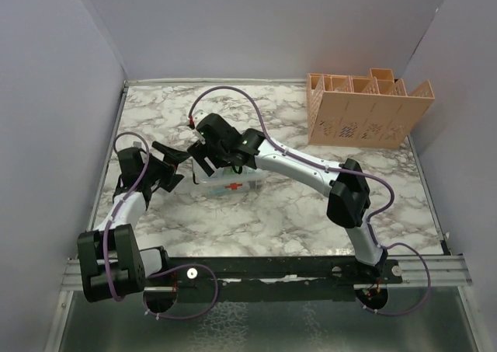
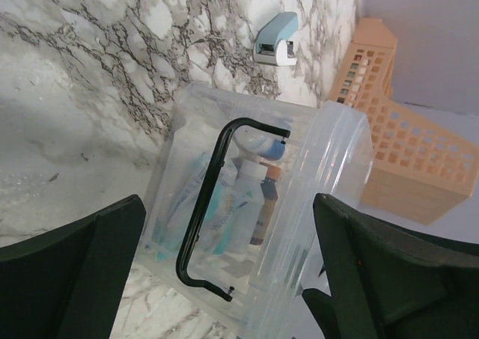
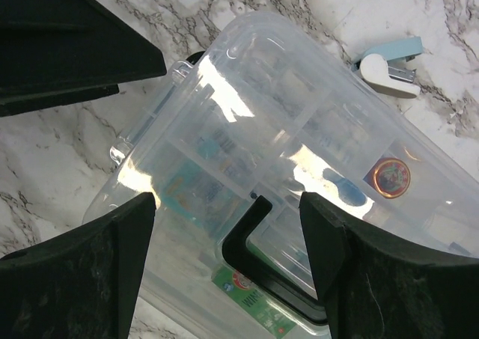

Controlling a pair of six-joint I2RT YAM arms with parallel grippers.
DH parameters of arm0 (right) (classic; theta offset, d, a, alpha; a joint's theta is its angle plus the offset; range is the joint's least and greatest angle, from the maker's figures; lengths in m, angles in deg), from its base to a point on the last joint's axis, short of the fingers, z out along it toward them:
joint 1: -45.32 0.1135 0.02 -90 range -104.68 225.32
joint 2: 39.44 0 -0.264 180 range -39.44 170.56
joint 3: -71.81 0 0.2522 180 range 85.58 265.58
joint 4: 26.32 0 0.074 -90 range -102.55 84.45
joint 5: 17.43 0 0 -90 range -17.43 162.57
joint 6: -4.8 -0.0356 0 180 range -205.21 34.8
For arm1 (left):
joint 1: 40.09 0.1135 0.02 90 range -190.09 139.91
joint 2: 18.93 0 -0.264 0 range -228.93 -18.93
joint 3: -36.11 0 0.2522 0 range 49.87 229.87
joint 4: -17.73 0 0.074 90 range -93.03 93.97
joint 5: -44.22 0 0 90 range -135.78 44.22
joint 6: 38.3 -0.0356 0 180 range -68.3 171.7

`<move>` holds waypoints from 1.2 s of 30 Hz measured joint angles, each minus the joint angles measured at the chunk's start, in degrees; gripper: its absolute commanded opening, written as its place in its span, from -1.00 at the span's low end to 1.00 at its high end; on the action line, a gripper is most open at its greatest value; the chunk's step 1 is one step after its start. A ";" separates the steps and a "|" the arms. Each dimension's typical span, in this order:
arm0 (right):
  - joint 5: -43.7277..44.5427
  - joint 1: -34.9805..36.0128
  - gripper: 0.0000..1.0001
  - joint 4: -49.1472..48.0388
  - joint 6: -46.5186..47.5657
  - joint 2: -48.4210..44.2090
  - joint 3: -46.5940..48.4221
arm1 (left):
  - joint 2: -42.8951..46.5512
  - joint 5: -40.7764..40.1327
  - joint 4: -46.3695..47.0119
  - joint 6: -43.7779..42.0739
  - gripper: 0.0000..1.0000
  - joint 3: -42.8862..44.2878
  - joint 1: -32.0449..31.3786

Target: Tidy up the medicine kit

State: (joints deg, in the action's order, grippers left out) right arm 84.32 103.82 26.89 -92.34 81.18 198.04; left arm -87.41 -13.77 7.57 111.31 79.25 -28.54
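The medicine kit (image 1: 233, 186) is a clear lidded box with a red cross, lying on the marble table between both arms. In the left wrist view the kit (image 2: 247, 204) shows a black handle (image 2: 200, 219) on its end, below the lid, with bottles and packets inside. My left gripper (image 2: 228, 227) is open at the kit's left end, holding nothing; from above, the left gripper (image 1: 174, 165) is just left of the box. My right gripper (image 3: 227, 219) hangs open over the kit (image 3: 299, 137), its fingers straddling one corner of the lid's handle (image 3: 258, 253). From above, the right gripper (image 1: 208, 148) is over the kit's left half.
A small blue and white stapler (image 2: 275, 46) lies on the table just beyond the kit, and the stapler (image 3: 389, 62) also shows in the right wrist view. A peach slotted organizer (image 1: 365, 111) stands at the back right. White walls enclose the table on three sides.
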 measured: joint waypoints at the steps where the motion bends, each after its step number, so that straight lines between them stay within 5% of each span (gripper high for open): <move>1: 0.02 0.02 0.54 -0.07 0.17 0.04 0.00 | 0.02 0.26 1.60 1.55 0.99 -0.85 0.02; 17: -0.46 0.02 0.50 0.02 0.00 0.09 -0.09 | 2.27 1.11 16.59 23.63 0.99 -12.41 0.02; 29: -0.61 0.02 0.48 -0.55 -0.96 -0.04 -0.74 | 2.71 3.02 19.43 43.19 0.99 -14.99 0.07; 36: -0.59 0.02 0.47 -0.92 -1.64 -0.20 -1.11 | 4.79 4.59 21.68 47.50 0.99 -16.02 0.22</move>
State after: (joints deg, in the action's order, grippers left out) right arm 83.73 103.85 25.97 -93.98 80.98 196.93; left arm -82.63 -9.18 29.25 158.81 63.23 -28.32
